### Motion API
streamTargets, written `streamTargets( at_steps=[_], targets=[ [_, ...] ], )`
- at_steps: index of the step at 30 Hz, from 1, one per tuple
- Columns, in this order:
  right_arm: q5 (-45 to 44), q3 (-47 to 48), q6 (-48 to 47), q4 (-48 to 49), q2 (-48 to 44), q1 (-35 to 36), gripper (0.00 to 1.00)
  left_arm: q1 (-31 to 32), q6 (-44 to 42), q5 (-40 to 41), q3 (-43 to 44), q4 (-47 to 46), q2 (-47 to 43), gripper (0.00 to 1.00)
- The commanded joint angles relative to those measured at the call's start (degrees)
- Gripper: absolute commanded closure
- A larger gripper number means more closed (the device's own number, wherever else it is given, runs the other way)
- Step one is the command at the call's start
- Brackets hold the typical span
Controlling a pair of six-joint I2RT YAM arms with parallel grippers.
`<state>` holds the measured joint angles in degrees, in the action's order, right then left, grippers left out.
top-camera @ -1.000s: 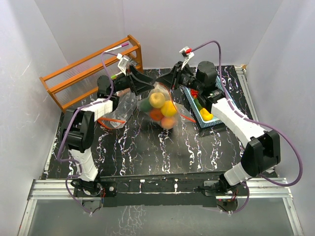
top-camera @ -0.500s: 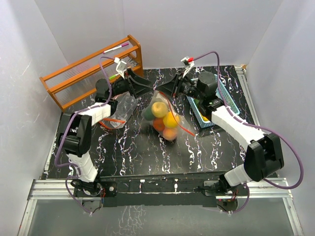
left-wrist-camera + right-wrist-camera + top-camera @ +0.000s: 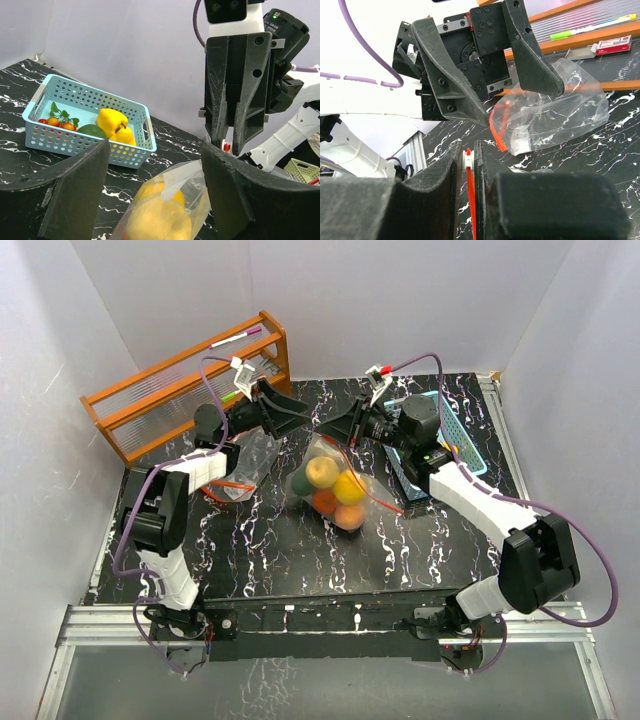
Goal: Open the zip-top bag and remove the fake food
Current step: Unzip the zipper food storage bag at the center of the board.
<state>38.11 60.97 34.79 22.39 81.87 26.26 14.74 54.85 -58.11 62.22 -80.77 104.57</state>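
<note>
Clear plastic film makes up the zip-top bag (image 3: 322,452), which is seen at the middle of the black, white-veined worktop (image 3: 270,540) with the fake food (image 3: 347,486) packed inside it: yellow, orange, red and green pieces pressed together. The bag's upper edge is held by the right claw (image 3: 326,432), whose fingers (image 3: 456,159) are pressed together on the red zip strip (image 3: 469,172). The left claw (image 3: 303,420) is held just beside it, on the far-left side of the bag's top; its jaws are spread wide and nothing is gripped between them. From the left wrist view the bag's mouth is seen just below and between those spread fingers. Whether the bag's base rests on the worktop cannot be told. A second, empty plastic bag (image 3: 240,462) is laid to the left, near a wooden rack (image 3: 180,390). A light blue basket (image 3: 131,148) with a yellow pepper (image 3: 114,123) and small tomatoes (image 3: 60,124) is set to the right.
</note>
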Motion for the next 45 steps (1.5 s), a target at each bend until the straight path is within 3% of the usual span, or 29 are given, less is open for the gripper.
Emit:
streamTargets(
  at_steps=[1,7,9,15,23,27,33,45],
  targets=[
    [0.96,0.86,0.59,3.82,-3.47,0.26,0.92,0.6,-2.77,0.04,0.73,-2.38,-2.42,0.27],
    [0.41,4.08,-2.3,-3.2,-3.17,0.27,0.92,2.7,-16.84,2.82,0.02,13.86,-7.19,0.26],
    [-0.06,3.91,-2.17,-2.94,-3.64,0.27,0.92,2.91,-15.97,1.82,-0.43,12.21,-7.12,0.25],
    [-1.67,4.95,-1.52,-3.59,-4.16,0.28,0.93,2.93,-6.79,-1.5,-2.11,-5.35,-4.76,0.29],
    [-2.76,5.76,-1.68,-4.23,-3.21,0.28,0.92,2.48,-2.87,-5.08,-4.11,-11.52,-4.15,0.32],
    [-3.43,6.49,-2.0,-5.19,-3.0,0.23,0.92,2.08,4.19,-8.75,-3.19,-20.87,-1.81,0.21],
    [-3.12,7.07,-1.94,-5.55,-2.38,0.28,0.93,2.16,4.32,-9.84,-3.39,-21.89,-2.02,0.21],
    [-0.28,6.15,0.86,-2.6,-0.92,0.23,0.92,4.92,5.8,-8.99,1.1,-21.88,0.49,0.39]
  ],
)
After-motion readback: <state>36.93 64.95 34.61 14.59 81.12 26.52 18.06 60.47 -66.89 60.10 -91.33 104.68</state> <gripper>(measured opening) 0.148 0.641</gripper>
